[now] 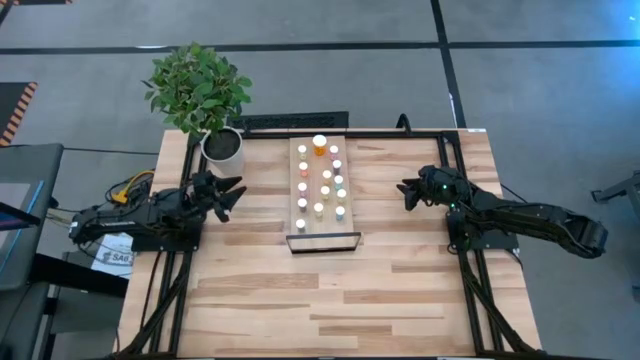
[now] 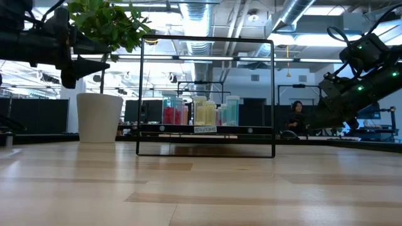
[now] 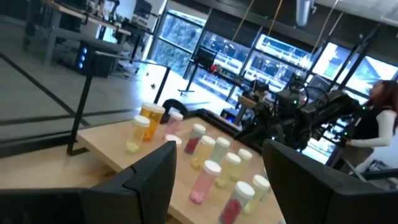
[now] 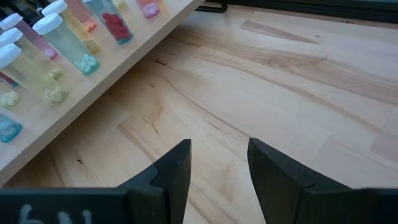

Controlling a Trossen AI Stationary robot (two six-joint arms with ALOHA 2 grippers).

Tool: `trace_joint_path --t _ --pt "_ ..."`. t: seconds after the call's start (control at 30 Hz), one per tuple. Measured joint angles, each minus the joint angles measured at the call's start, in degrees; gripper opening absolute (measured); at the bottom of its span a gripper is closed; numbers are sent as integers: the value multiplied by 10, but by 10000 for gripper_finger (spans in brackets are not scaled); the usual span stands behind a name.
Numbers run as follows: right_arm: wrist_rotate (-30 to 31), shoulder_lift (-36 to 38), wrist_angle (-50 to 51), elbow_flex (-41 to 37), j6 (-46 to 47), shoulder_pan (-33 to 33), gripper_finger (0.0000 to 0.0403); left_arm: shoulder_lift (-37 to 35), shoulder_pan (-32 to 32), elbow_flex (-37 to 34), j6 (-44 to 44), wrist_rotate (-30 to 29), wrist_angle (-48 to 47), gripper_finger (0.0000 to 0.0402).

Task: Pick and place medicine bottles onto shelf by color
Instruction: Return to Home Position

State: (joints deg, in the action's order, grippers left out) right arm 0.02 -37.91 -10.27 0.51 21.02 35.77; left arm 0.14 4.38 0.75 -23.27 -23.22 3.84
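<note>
Both hands hung empty over the desk (image 1: 330,300), one on each side of the shelf (image 1: 322,226). The left hand (image 1: 232,190) sat well off the shelf's left edge, close to the white pot (image 1: 222,147) with its leafy plant (image 1: 198,85). Its fingers were spread wide with nothing between them, as its wrist view (image 3: 217,174) showed. The right hand (image 1: 405,190) faced it from the other side, well apart from the shelf. Its fingers were also parted over bare wood (image 4: 219,152).

The medicine bottles (image 1: 327,176) stood upright in three rows along the shelf, white caps up, with pink, yellow and teal bodies side by side (image 2: 201,112). A bigger orange bottle (image 1: 320,144) stood at the far end. The shelf's near end held a bottle close to its dark frame (image 1: 323,243). A person (image 2: 295,113) sat in the room beyond the desk.
</note>
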Motion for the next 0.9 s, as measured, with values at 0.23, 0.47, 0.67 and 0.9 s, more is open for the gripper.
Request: trace_joint_path --t 0.23,0.47,0.67,0.9 --pt "0 0 0 0 0 0 179 0 0 0 0 3 -3 227" --pt "0 0 0 0 0 0 179 1 0 1 0 2 -4 227" --pt "0 37 18 0 0 -1 179 1 0 1 0 2 -5 227" --pt "0 157 72 0 0 -6 179 1 0 1 0 1 -5 227"
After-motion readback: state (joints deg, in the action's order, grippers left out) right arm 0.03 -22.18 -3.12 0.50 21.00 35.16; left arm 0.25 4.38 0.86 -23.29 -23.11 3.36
